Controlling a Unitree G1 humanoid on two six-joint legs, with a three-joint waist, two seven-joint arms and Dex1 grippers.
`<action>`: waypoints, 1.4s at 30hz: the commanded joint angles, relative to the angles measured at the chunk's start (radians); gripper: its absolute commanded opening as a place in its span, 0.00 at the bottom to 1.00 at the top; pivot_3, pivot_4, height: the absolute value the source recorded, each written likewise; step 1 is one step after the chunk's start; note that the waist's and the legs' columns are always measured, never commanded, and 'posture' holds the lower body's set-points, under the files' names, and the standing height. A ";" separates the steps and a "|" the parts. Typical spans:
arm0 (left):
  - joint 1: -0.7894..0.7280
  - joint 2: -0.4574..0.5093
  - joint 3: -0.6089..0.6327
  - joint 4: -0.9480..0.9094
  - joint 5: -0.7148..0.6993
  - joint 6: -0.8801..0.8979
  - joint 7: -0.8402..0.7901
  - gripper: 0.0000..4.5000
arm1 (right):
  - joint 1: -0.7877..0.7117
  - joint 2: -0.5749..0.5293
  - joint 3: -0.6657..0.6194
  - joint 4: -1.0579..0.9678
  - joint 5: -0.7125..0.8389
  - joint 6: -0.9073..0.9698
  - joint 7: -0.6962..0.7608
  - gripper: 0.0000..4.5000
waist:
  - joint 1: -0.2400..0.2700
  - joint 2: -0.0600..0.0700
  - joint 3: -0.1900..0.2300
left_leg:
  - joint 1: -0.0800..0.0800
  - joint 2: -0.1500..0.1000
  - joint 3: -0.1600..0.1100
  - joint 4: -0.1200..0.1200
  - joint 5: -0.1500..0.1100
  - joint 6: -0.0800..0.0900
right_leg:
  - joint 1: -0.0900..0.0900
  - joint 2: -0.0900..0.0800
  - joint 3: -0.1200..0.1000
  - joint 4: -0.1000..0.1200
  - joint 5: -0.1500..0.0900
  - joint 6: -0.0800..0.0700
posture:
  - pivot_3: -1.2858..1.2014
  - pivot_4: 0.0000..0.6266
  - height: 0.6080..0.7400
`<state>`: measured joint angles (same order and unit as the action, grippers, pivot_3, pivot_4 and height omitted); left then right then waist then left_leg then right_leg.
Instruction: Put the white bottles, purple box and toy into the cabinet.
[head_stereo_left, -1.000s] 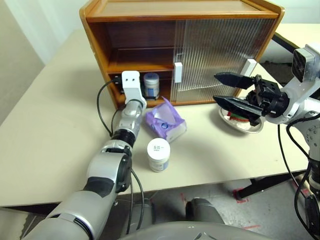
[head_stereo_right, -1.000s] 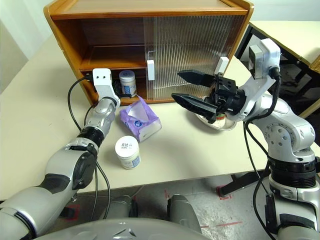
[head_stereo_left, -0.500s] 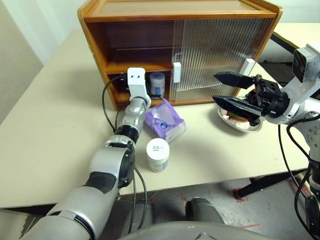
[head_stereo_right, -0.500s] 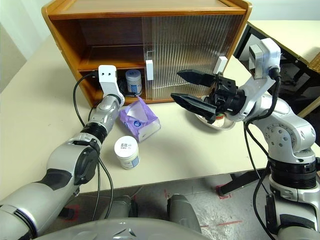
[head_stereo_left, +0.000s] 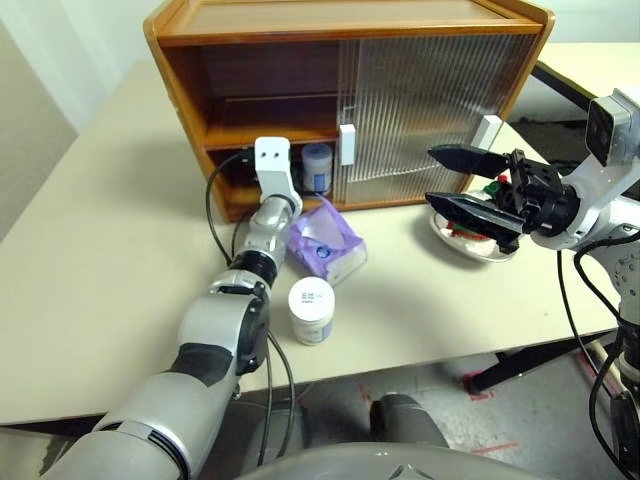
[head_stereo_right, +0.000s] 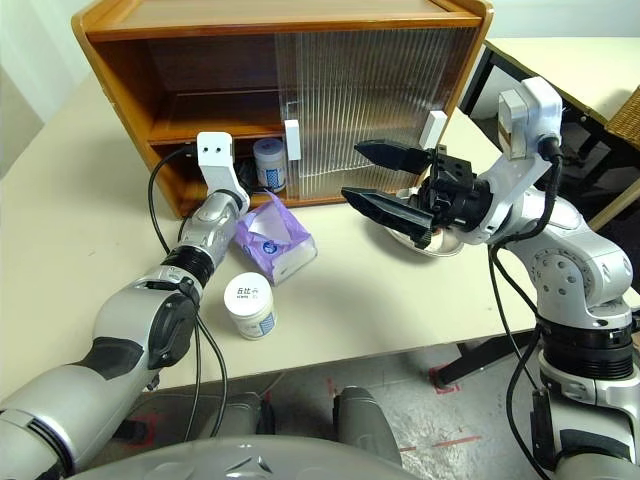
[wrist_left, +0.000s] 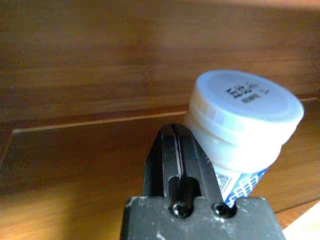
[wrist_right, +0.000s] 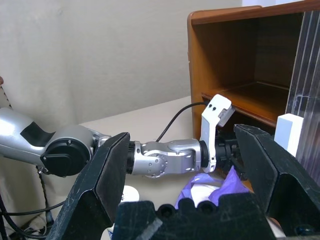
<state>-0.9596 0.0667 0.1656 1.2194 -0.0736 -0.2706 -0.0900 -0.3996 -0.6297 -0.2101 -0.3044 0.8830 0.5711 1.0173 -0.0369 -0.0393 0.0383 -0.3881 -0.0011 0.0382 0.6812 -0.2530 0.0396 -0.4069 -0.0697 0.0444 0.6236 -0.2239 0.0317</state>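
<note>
On the left, the left gripper is reaching into the open left half of the cabinet, on the lower level under the inner shelf. Its two black fingers are pressing together with nothing between them. One white bottle is standing just beside them on the cabinet floor, upright, with its lid on and its blue label facing out. I cannot tell if the fingers are touching its side. In the head views this same bottle is showing just left of the white door handle, so I judge that the first bottle is already placed inside.

The rest of the things are waiting outside on the beige table. The second white bottle is standing upright near the front edge, close beside the left forearm. Just behind it the purple box is lying with its torn flap up, in front of the open side of the cabinet.

Further right, the ribbed sliding doors are covering the right half of the cabinet. The right gripper is hanging above the table with its fingers spreading wide and holding nothing. Behind and below it a shallow steel dish is resting on the table with something red in it, probably the toy, mostly hidden.

So roughly one item of four seems done; one bottle, the box and the toy are remaining.
</note>
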 joint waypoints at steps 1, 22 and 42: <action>0.032 0.024 0.010 -0.031 -0.005 -0.013 -0.006 0.01 | -0.009 -0.005 0.001 0.014 -0.008 -0.017 0.014 1.00 | -0.001 0.000 0.000 | 0.000 0.000 0.000 0.000 0.000 0.000 | 0.000 0.000 0.000 0.000 0.000 0.000 | 0.49 0.00 1.00; 0.309 0.057 -0.017 -0.591 -0.135 0.222 -0.267 0.01 | -0.039 0.007 0.020 0.051 -0.020 -0.013 0.045 1.00 | 0.001 0.000 0.000 | 0.000 0.003 0.000 0.000 0.000 0.000 | 0.000 -0.001 0.002 0.001 0.002 0.001 | 0.51 0.00 1.00; 0.527 0.337 -0.031 -0.985 -0.372 0.447 -0.804 1.00 | -0.056 0.021 0.038 0.071 -0.029 -0.020 0.055 1.00 | 0.017 0.001 -0.001 | 0.003 0.005 0.002 0.000 0.003 0.004 | 0.000 0.001 0.003 0.001 0.001 -0.003 | 0.52 0.00 1.00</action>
<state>-0.4532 0.3780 0.1374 0.2606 -0.4221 0.1596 -0.8313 -0.4476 -0.6092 -0.1719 -0.2326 0.8597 0.5657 1.0682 -0.0199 -0.0385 0.0376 -0.3852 0.0038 0.0398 0.6813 -0.2494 0.0434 -0.4070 -0.0689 0.0471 0.6247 -0.2228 0.0283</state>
